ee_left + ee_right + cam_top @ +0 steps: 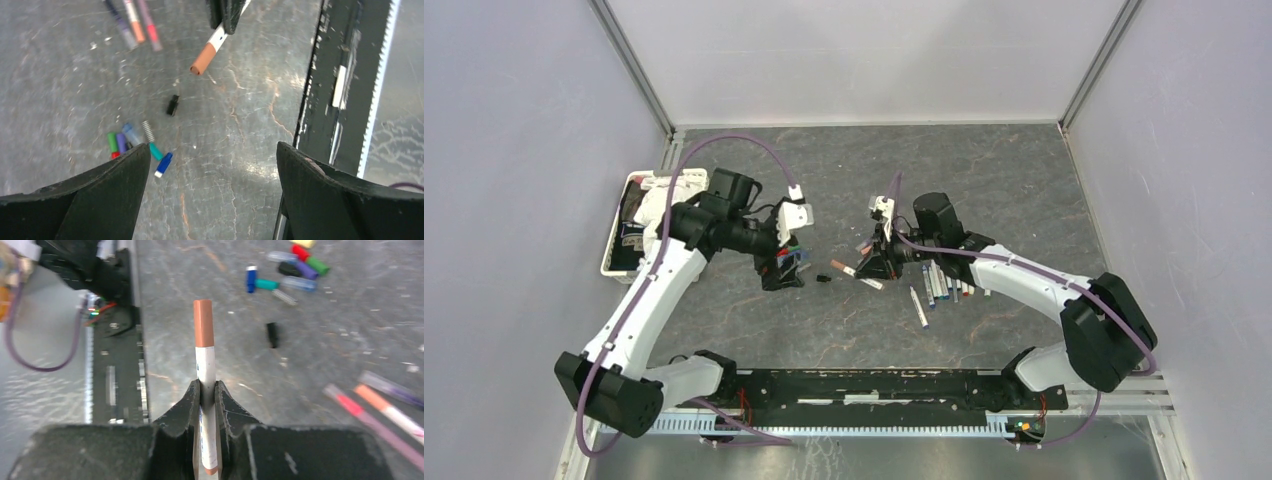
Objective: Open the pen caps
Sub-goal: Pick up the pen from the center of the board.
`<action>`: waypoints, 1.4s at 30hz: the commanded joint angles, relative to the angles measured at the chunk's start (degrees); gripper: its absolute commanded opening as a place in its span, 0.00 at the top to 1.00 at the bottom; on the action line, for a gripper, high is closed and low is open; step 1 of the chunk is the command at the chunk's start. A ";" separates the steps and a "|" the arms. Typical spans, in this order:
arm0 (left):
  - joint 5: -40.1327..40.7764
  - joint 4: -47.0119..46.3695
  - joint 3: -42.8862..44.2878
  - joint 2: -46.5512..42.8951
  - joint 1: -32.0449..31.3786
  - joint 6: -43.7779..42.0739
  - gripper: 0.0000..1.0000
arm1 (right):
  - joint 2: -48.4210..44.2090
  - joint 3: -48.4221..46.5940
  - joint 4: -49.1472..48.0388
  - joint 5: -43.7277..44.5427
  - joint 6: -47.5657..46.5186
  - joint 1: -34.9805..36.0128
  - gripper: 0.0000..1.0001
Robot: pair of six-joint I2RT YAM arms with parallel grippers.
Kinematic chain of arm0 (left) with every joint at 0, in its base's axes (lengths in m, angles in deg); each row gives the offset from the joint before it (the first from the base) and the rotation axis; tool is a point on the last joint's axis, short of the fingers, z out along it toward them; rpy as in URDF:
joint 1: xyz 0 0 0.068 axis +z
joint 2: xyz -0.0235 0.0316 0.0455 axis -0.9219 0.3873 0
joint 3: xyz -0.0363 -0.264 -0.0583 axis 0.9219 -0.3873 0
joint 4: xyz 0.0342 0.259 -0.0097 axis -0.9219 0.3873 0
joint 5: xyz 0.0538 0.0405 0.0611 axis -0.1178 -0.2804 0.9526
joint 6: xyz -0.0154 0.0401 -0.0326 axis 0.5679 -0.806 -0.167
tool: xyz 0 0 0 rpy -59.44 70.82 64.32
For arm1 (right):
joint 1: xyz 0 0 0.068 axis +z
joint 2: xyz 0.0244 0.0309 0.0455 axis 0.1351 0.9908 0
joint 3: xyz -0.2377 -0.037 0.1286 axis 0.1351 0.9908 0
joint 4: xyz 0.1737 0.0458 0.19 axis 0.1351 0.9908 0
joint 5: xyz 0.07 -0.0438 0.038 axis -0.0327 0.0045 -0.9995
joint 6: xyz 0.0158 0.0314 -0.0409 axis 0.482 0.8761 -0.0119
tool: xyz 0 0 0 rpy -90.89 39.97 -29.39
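Note:
My right gripper [207,387] is shut on the white barrel of a pen [205,362], and the pen's brown cap [203,322] sticks out ahead of the fingers. The left wrist view shows that cap [204,59] hanging above the table, pointing toward my left gripper [212,165]. That gripper is open, with only bare table between its fingers. Loose pen caps [121,142] in green, purple, teal and blue lie beside its left finger, and a black cap [172,105] lies apart. From above, the left gripper [786,268] faces the right gripper [879,262] across the black cap [823,277].
Several pens [944,285] lie in a row beside the right arm, and one more pen [919,308] lies nearer the front. A white basket [629,225] stands at the table's left edge. A black rail [864,385] runs along the near edge.

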 commanded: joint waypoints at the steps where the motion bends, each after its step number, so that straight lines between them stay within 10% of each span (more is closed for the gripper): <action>1: -4.80 2.85 -0.90 2.49 -4.24 -10.68 0.00 | -0.30 0.75 -6.26 -13.84 9.90 0.27 1.00; 21: 5.25 -3.25 1.51 10.83 -16.75 -12.19 0.21 | 3.80 -4.72 -2.82 -19.27 12.97 1.94 1.00; 34: 13.08 -3.15 0.63 11.52 -20.37 -13.35 0.98 | 5.64 -7.22 1.93 -16.37 11.51 2.08 1.00; 42: 9.86 -3.10 1.92 11.08 -20.55 -11.28 0.98 | 5.80 -2.00 -16.76 -16.73 25.55 4.38 0.53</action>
